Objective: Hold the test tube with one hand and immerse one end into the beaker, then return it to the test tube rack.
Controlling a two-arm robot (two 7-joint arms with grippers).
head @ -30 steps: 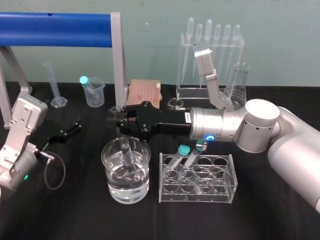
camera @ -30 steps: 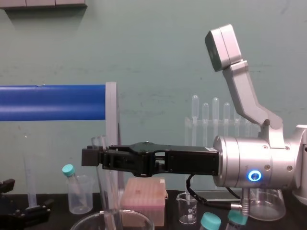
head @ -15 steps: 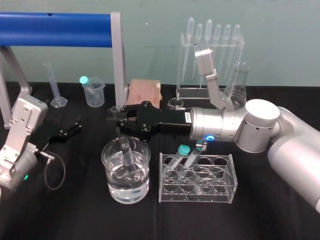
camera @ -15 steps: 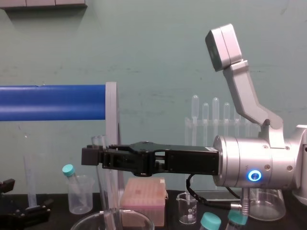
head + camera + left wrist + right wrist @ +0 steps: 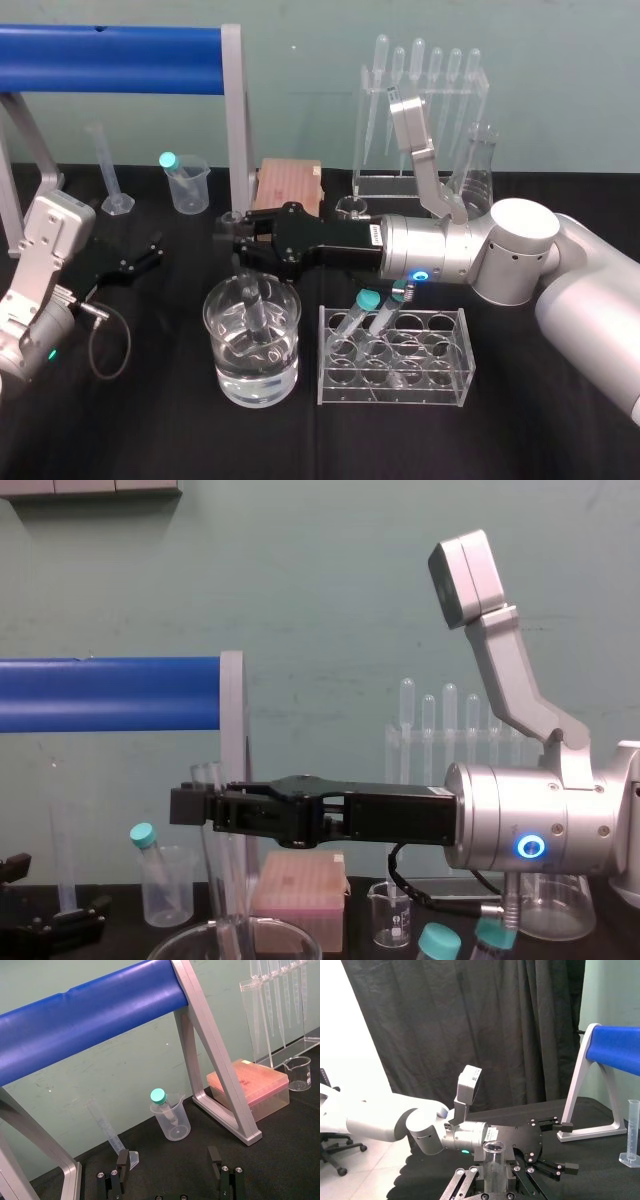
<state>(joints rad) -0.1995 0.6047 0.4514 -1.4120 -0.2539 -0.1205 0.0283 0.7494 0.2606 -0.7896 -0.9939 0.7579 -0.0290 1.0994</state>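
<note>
My right gripper [image 5: 236, 240] reaches in from the right and is shut on the test tube [image 5: 254, 310], a slim clear glass tube held upright. Its open rim stands above the fingers and its lower end is down in the water of the beaker [image 5: 211, 314], the wide glass vessel at front centre. The chest view shows the test tube [image 5: 214, 870] running from the right gripper [image 5: 196, 807] down into the beaker's rim [image 5: 175, 943]. In the right wrist view the tube [image 5: 493, 1159] stands between the fingers. The clear test tube rack [image 5: 395, 392] sits just right of the beaker. My left gripper [image 5: 141, 256] rests open at the left.
Two teal-capped tubes [image 5: 364, 305] lean in the rack. Behind stand a blue bar on a metal frame [image 5: 236, 110], a pink box [image 5: 290, 183], a pipette stand [image 5: 425, 100], a flask [image 5: 480, 160], a plastic cup [image 5: 187, 185] and a graduated cylinder [image 5: 108, 175].
</note>
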